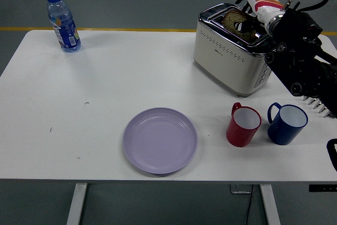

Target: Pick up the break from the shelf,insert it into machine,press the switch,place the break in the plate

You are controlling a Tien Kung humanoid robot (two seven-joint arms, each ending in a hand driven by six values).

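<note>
My right robot hand (246, 21) sits directly over the toaster (234, 48) slot, fingers curled onto the bread slice (233, 22) standing upright in it; plate (160, 140) lies near the middle of the table's front edge.

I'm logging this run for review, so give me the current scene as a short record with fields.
toaster: far right of the table, upright
bread: standing in a toaster slot, top sticking out
right hand: over the toaster at the bread; grip cannot be told
left hand: not in view
plate: purple, near the front edge, nothing on it
red mug: right of the plate
blue mug: right of the red mug
water bottle: far left corner, upright
</note>
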